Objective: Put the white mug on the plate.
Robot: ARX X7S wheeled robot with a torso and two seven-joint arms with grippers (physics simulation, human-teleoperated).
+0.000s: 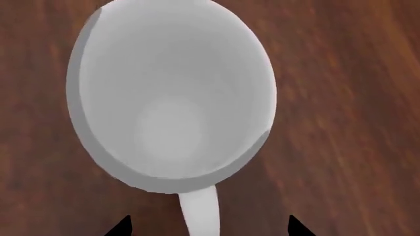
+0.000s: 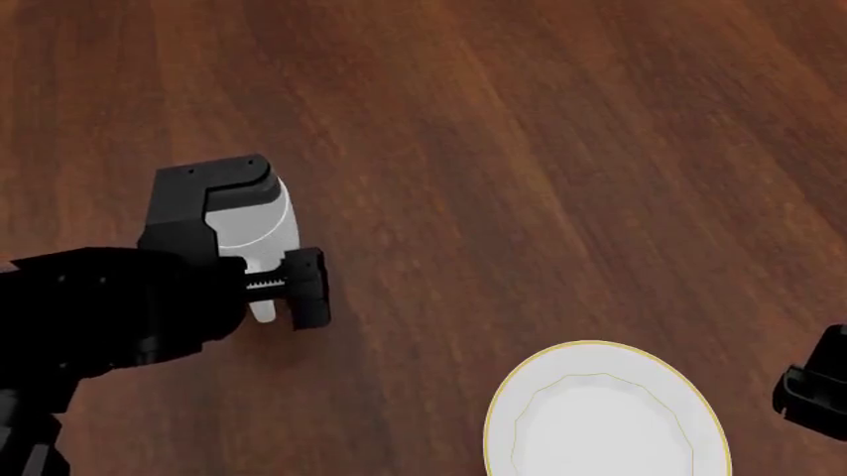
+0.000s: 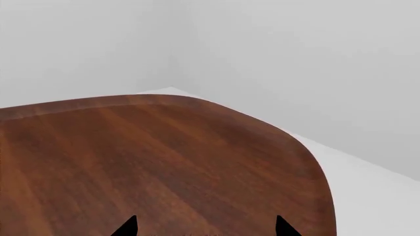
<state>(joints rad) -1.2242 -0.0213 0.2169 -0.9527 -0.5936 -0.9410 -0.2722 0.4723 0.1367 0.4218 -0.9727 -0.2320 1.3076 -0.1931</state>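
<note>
Plate: round white gold-rimmed plate (image 2: 606, 415) lies nearest, bare, on the dark wooden table (image 2: 530, 149).
Left gripper (image 2: 265, 243): jaws apart around the glossy white mug (image 1: 172, 96); grasp not confirmed.
Right gripper (image 3: 204, 227): fingertips spread, empty.
Progress: mug stands well apart from plate; lift and transfer remain.

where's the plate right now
In the head view the plate sits on the wooden table at lower right, apart from the white mug.
</note>
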